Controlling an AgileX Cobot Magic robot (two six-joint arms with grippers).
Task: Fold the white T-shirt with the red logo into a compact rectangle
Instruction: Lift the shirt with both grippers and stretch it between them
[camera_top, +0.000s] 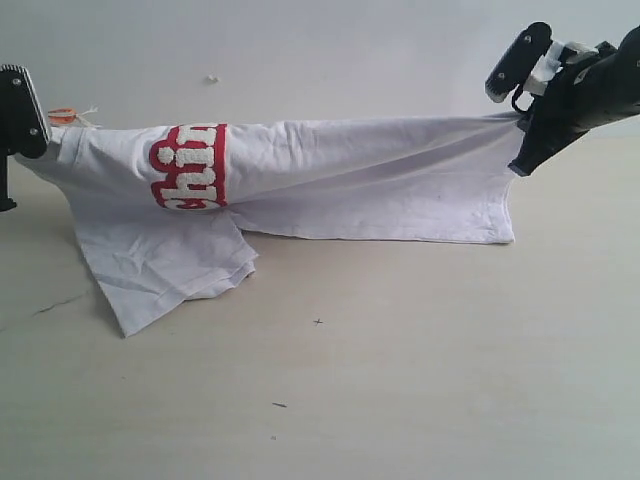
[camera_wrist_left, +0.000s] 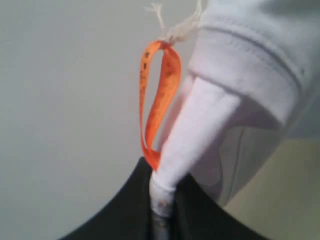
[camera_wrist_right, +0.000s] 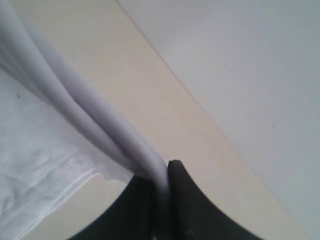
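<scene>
The white T-shirt (camera_top: 330, 175) hangs stretched between my two grippers above the table, folded lengthwise, its lower layers and one sleeve (camera_top: 160, 265) draping onto the tabletop. The red logo (camera_top: 190, 166) shows sideways near the left end. My left gripper (camera_top: 22, 125) is shut on the neck end of the shirt; its wrist view shows the ribbed cloth (camera_wrist_left: 190, 135) pinched in the jaws beside an orange tag (camera_wrist_left: 159, 95). My right gripper (camera_top: 522, 135) is shut on the hem end, with a bunched ridge of cloth (camera_wrist_right: 100, 125) running into the jaws (camera_wrist_right: 162, 182).
The pale wooden tabletop (camera_top: 400, 350) runs across the front, with a few small dark marks (camera_top: 318, 321). A light wall (camera_top: 330, 60) stands behind the table.
</scene>
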